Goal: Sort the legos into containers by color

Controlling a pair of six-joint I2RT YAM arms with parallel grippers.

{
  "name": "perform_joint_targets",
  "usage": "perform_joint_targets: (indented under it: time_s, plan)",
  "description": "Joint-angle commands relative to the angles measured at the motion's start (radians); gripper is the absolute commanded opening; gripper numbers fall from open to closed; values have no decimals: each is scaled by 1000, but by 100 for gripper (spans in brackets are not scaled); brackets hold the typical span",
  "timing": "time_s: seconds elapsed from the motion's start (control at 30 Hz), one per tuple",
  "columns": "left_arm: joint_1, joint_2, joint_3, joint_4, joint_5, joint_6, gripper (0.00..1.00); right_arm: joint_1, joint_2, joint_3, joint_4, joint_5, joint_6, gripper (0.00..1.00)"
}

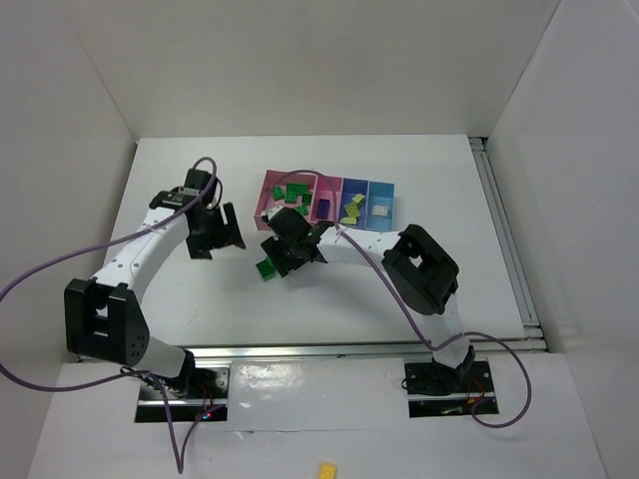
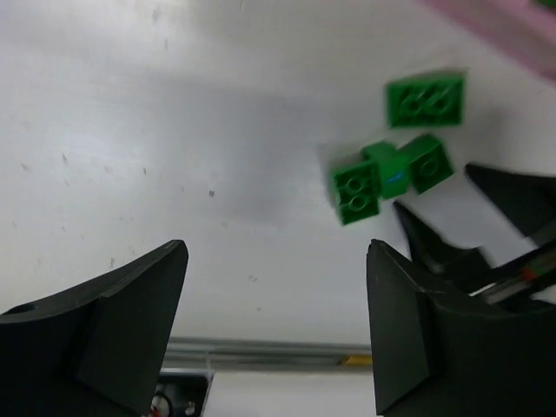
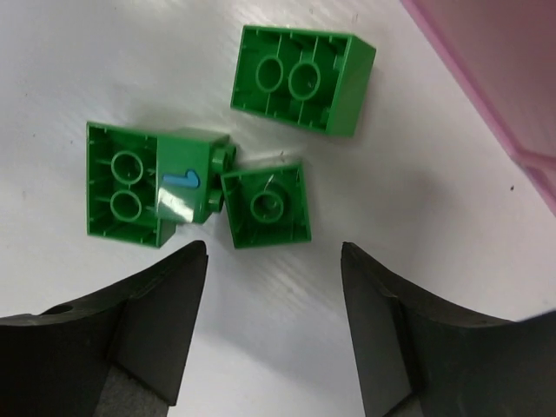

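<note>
Top view: the containers [image 1: 270, 182] are set at the middle of the desk [image 1: 449, 170]. Green pieces are already held in the left pink compartment and yellow-green ones in the blue. Loose green legos [image 1: 267, 267] are found on the desk just before the tray, beneath the right claw [image 1: 292, 251]. The left claw [image 1: 215, 235] is moving fast.

Left wrist: the left claw [image 2: 278, 321] is seen spread, with nothing between its fingers.

Right wrist: the right claw [image 3: 274, 321] is spread and empty above the green legos [image 3: 265, 207], most of which are turned hollow side up. It is apparently lined up for a pick.
</note>
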Motion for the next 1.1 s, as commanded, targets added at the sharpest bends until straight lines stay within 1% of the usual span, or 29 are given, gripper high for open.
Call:
perform_joint_targets:
  time_s: [0.0,0.03,0.13,0.17,0.3,0.33,0.43,0.6,0.67,0.77,0.9,1.07]
  plan:
    - [-2,-56,-130,-4,101,-63,86,3,22,46,90,26,-24,69]
    - [-11,-77,-179,8,114,-63,85,3,22,46,101,26,-24,66]
    - [-35,-100,-232,19,141,-74,85,3,22,46,111,26,-24,59]
    - [-46,-113,-258,19,152,-74,85,3,22,37,111,35,-24,52]
    - [-74,-102,-287,29,169,-74,85,3,-42,-3,133,48,-6,36]
    - [-86,-102,-287,39,169,-74,85,3,-60,-3,144,48,-5,34]
    - [-108,-58,-287,65,169,-84,87,3,-141,-40,144,69,4,33]
    - [-117,14,-267,126,178,-111,87,3,-249,-66,112,161,13,33]
    - [-126,59,-267,164,190,-140,86,3,-258,-66,89,198,13,33]
    - [-137,114,-258,206,224,-160,84,-35,-271,-23,88,217,13,34]
    - [-157,166,-229,241,224,-190,84,-83,-197,75,79,217,13,34]
    - [-168,234,-167,261,181,-209,83,-153,-59,229,79,229,24,35]
